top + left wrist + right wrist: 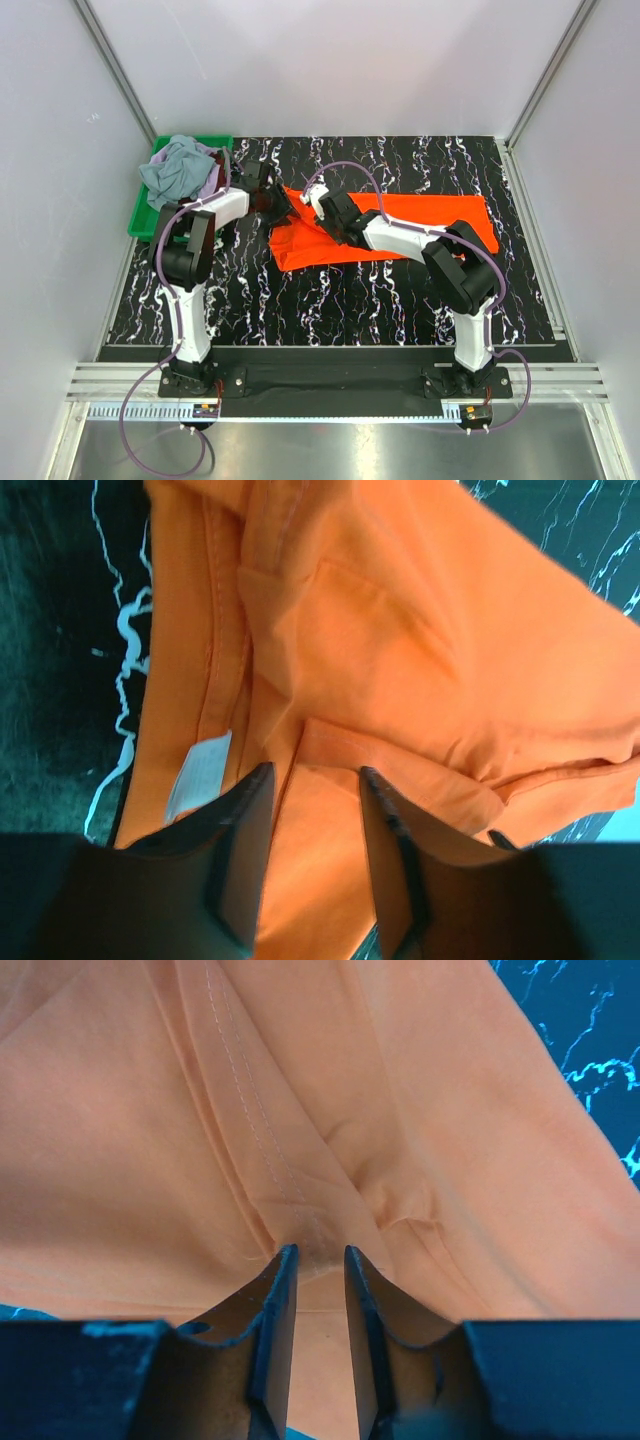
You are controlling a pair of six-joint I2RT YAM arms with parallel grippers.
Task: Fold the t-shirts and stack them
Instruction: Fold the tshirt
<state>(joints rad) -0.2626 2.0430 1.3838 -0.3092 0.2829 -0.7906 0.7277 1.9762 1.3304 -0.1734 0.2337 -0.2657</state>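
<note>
The bright orange-red t-shirt [420,225] lies as a long strip on the black marbled table [330,300], bunched at its left end. My left gripper [275,205] is over that left end. In the left wrist view its jaws stand apart around the cloth [400,630], with the white neck label [198,775] beside the left finger. My right gripper [320,215] is just to the right of it. In the right wrist view its fingertips [283,1260] stand apart over a puckered seam fold of the shirt [120,1140]. Grey-blue and lilac shirts [180,170] lie heaped in the bin.
The green plastic bin [140,215] stands at the table's far left corner, close behind my left arm. White enclosure walls surround the table. The orange shirt's right end [480,225] reaches toward the right edge.
</note>
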